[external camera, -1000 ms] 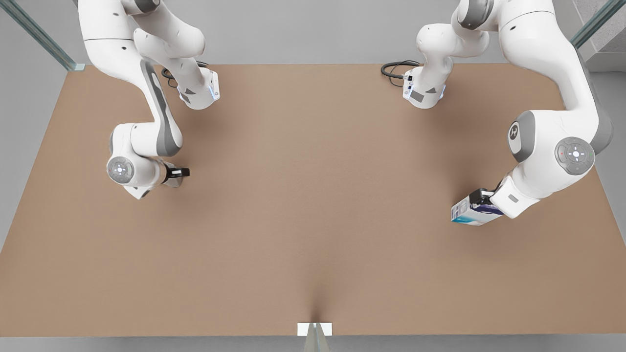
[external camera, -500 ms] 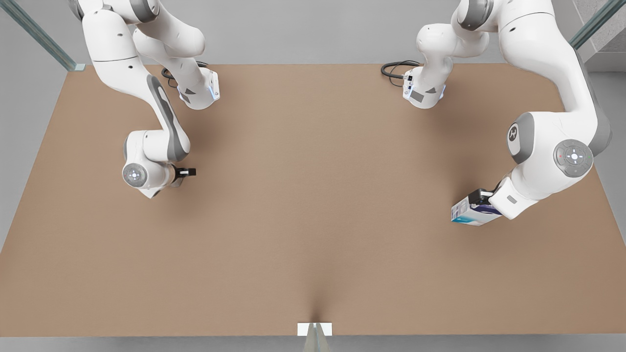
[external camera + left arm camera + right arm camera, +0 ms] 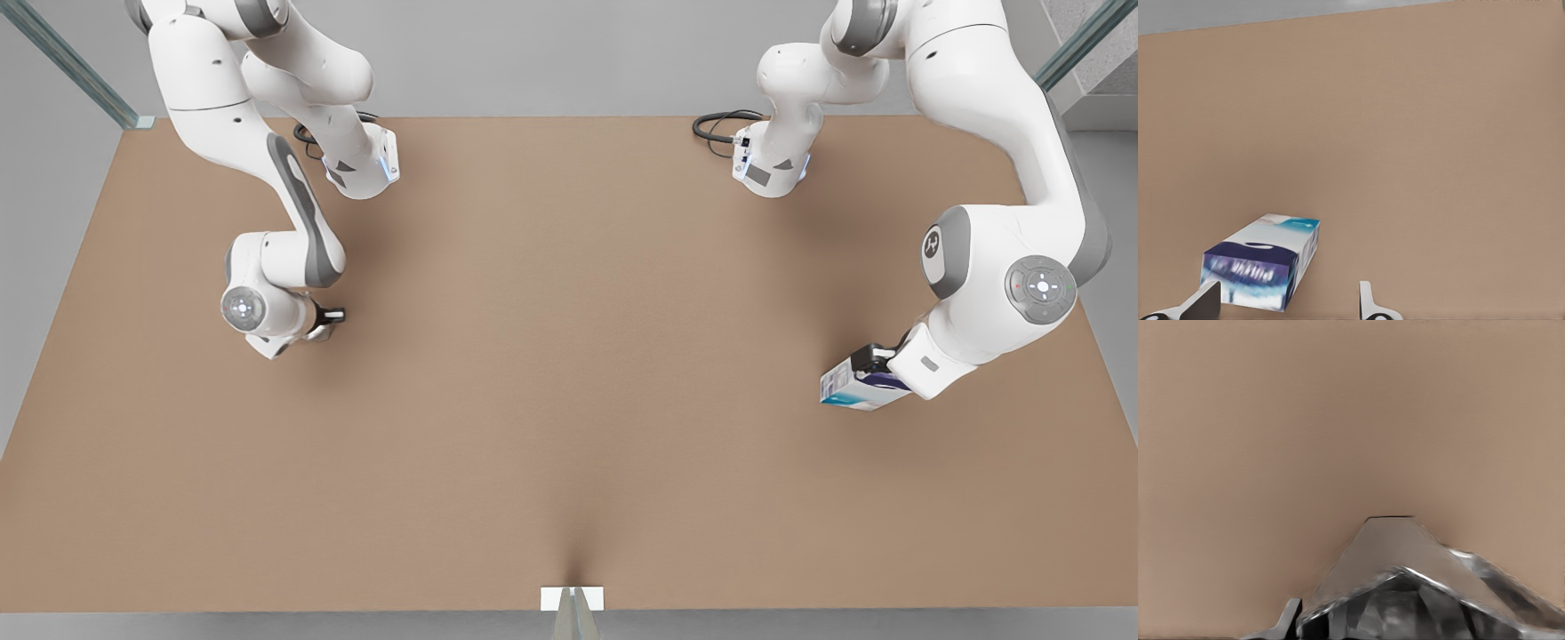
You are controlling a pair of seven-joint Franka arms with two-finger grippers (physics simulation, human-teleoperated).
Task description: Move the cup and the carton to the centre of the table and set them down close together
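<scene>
On the front view's right, the white carton (image 3: 853,391) with dark blue and teal print lies flat on the brown table (image 3: 569,356). My left gripper (image 3: 876,360) hangs low over its far end and is open. In the left wrist view the carton (image 3: 1265,257) lies beside one fingertip (image 3: 1205,300), with the other fingertip well clear of it. On the front view's left, my right gripper (image 3: 327,318) is down at the pale faceted cup (image 3: 320,333), which is mostly hidden beneath it. In the right wrist view the cup (image 3: 1405,587) looms close, with one finger (image 3: 1290,615) against its side.
Both arm bases stand at the table's far edge, with black cables (image 3: 720,129) beside them. A small white marker (image 3: 572,598) sits at the middle of the near edge. The wide stretch of table between the two grippers is bare brown surface.
The right arm dropped lower and shifted slightly toward the front view's right, then eased back, and its fingers narrowed on the cup. The left arm and the carton barely moved.
</scene>
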